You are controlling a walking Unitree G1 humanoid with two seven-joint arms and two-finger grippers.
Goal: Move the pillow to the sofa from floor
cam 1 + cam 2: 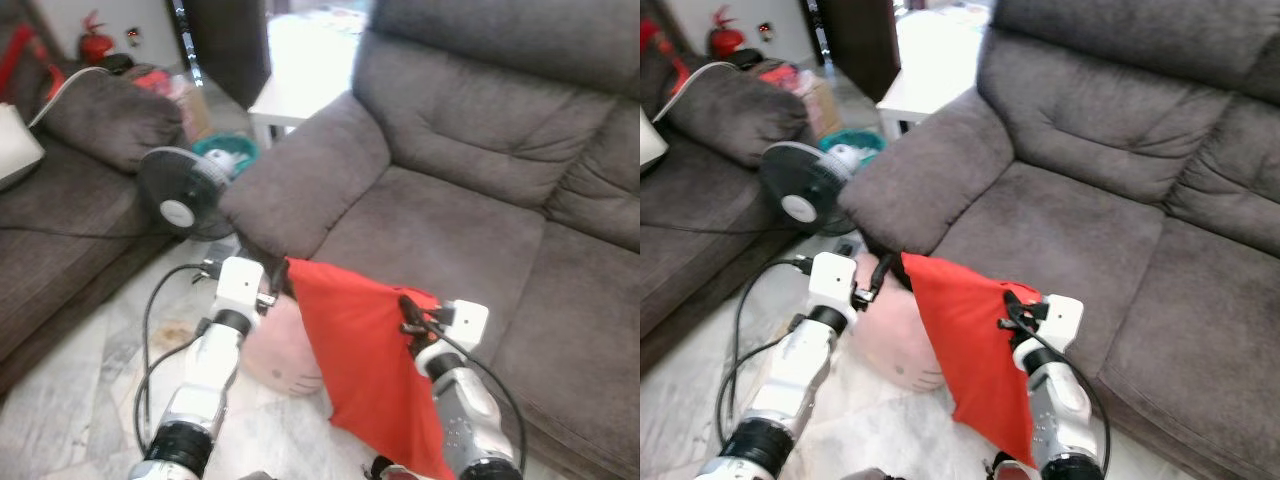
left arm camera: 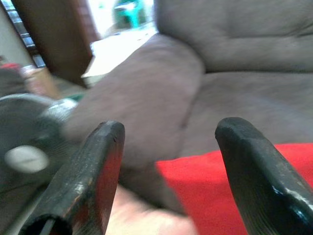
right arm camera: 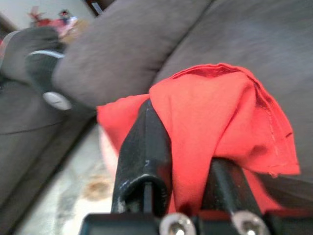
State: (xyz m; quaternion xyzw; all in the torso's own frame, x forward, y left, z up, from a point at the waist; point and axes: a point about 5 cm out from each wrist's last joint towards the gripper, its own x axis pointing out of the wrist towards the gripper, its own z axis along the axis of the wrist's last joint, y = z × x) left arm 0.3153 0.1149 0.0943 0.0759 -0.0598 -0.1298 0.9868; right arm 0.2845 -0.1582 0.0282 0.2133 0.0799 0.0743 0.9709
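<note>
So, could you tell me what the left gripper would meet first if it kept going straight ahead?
Most likely the sofa's armrest, which lies between the open left gripper's fingers. The red pillow's corner sits just below that line, so depth is uncertain.

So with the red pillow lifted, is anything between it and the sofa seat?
Nothing visible. The right gripper is shut on the red pillow, which hangs just in front of the grey sofa's seat cushion; that cushion is bare. The pink plush lies on the floor behind the pillow, not toward the seat.
</note>
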